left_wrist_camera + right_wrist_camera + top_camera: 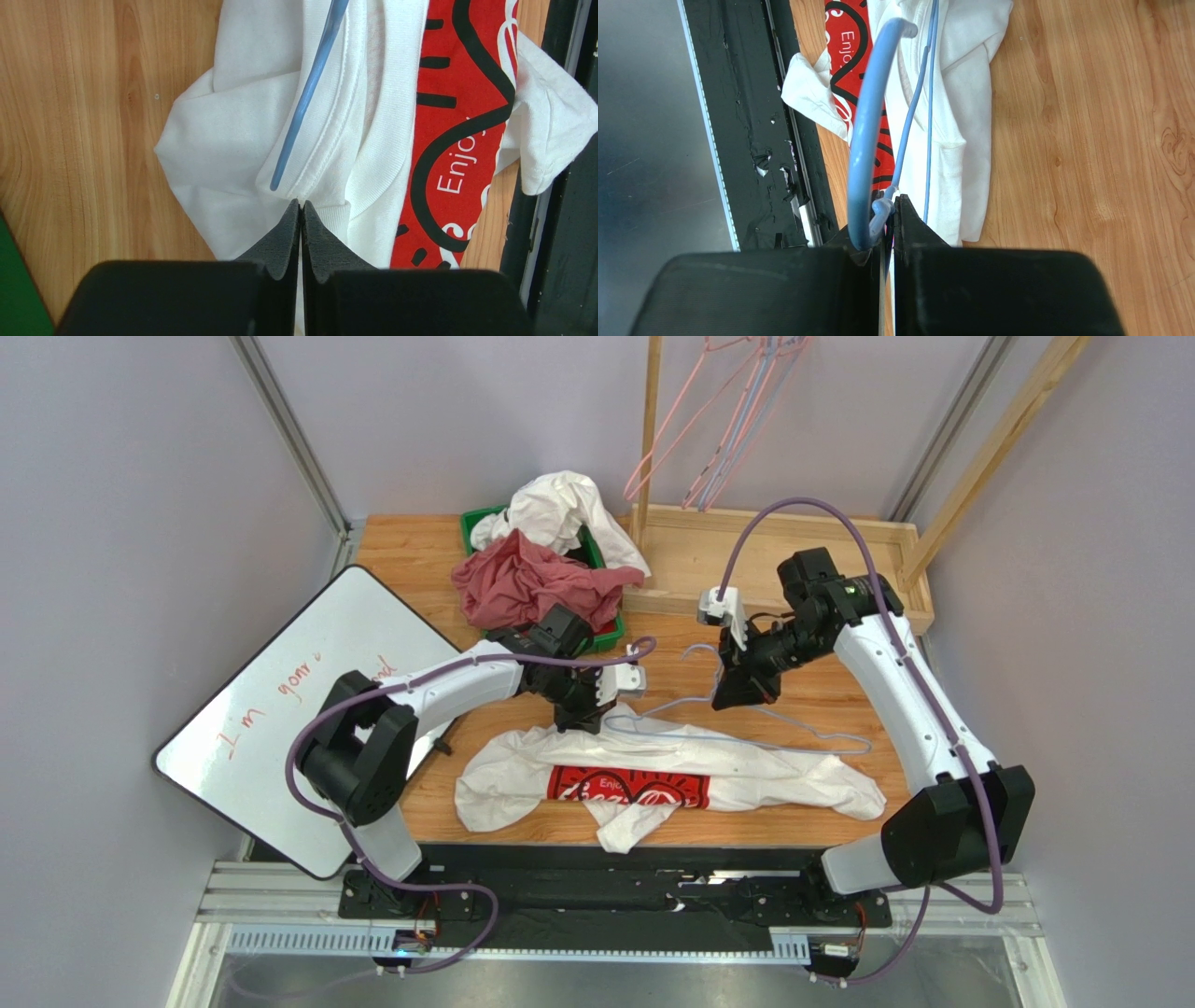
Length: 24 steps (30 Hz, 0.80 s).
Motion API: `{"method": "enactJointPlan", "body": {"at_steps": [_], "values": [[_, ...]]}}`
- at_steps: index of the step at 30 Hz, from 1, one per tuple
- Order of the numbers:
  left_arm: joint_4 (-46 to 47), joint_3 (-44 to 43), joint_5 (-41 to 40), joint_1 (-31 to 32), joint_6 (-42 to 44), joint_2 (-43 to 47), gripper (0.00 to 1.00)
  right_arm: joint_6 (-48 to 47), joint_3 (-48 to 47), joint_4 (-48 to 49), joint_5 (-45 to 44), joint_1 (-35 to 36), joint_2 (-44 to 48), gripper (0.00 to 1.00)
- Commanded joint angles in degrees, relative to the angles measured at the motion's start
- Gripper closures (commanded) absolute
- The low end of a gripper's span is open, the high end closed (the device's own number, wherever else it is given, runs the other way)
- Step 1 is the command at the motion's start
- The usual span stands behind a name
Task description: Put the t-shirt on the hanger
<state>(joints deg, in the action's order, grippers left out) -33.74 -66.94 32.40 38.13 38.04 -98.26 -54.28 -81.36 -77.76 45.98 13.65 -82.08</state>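
The left gripper is closed tight, its tips pinching a stitched edge of the t-shirt at the garment's far side, just beside the spot where one arm of the hanger ends in plain view above the cloth. The right gripper is likewise clamped, holding the pale blue hanger at the twisted neck below its hook and carrying that part a little above the wooden table. I judge the step in hand to be threading: one shoulder of the hanger is still to go into an opening, though I cannot tell whether that opening is the collar or the hem. The next move seems to call for the left arm to lift and spread the pinched edge while the right arm slides the hanger further left and in, without the wire snagging on a fold. The t-shirt lies bunched near the table's near edge, its long axis running left to right, sleeves out to either side and the red print in the middle. The hanger's long axis also runs left to right, hook toward the far side, both its ends bare outside the cloth.
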Motion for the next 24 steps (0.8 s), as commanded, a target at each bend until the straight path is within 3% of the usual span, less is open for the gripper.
{"method": "enactJointPlan", "body": {"at_steps": [1, 6, 11, 24], "values": [[0.1, -1.4, 1.3, 0.2, 0.3, 4.5, 1.0, 0.6, -1.3, -17.8, 1.7, -0.3, 3.8, 1.0], [0.7, -1.4, 0.8, 0.1, -0.7, 6.6, 1.0, 1.5, -0.3, -17.8, 3.0, -0.4, 5.5, 1.0], [-5.5, -3.4, 1.3, 0.1, 0.6, 4.5, 1.0, 1.9, 2.1, -17.8, 3.3, -0.3, 6.2, 1.0], [-1.9, 0.4, 1.8, 0.2, 1.1, 10.8, 1.0, -0.4, 3.2, -17.5, 5.2, -0.1, 1.5, 1.0]]}}
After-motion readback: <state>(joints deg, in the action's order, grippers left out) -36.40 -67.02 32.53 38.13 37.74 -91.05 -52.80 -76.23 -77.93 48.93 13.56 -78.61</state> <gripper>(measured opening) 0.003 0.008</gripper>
